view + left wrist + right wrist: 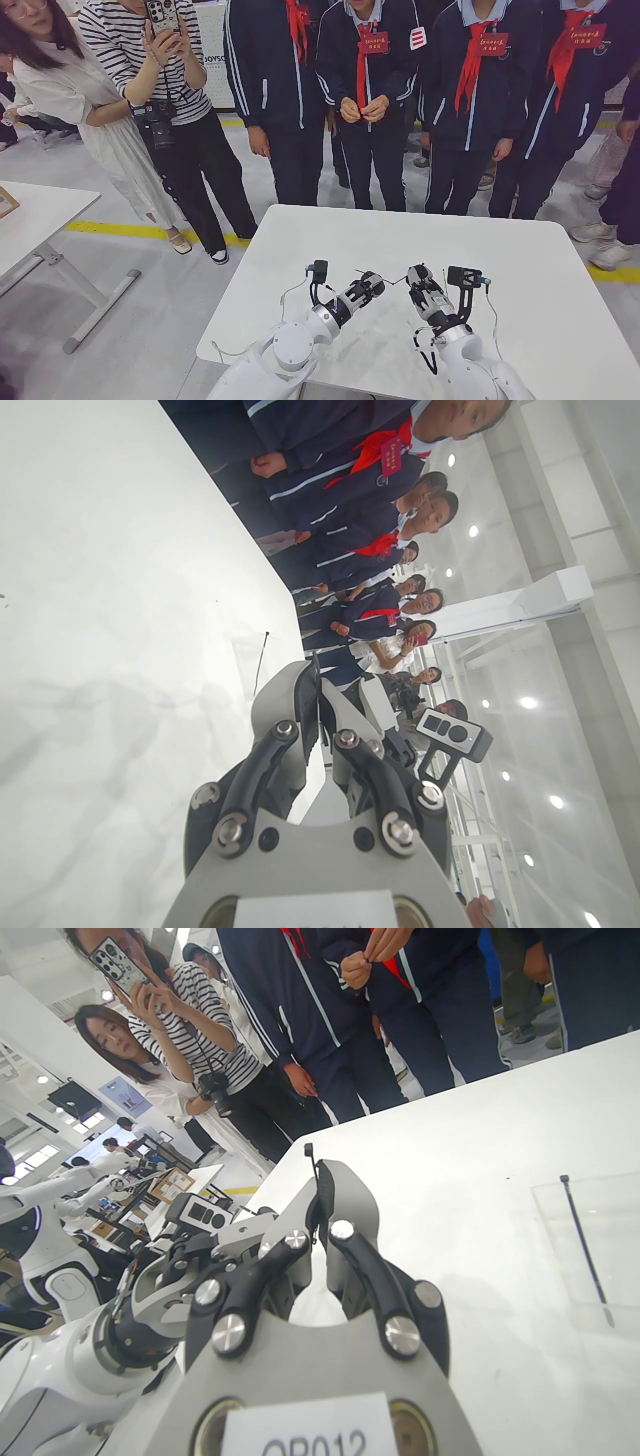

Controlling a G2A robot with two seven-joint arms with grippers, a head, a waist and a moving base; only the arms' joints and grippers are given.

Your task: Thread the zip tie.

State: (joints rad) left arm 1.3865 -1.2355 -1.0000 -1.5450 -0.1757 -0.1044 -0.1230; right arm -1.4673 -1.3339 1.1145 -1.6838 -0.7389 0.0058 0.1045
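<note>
A thin black zip tie [391,279] spans the short gap between my two grippers, well above the white table [520,260]. My left gripper [376,283] is shut on one end, and a black tip pokes out past its pads [314,660]. My right gripper [413,275] is shut on the other end. In the right wrist view the tie's square head [308,1148] sticks up just beyond that gripper's [320,1178] closed fingertips. The two grippers are a few centimetres apart, tip to tip.
A second black zip tie [583,1243] lies flat on a clear plastic sheet [615,1208] on the table, beyond the grippers; the left wrist view shows it too [259,665]. Onlookers stand along the table's far edge [400,208].
</note>
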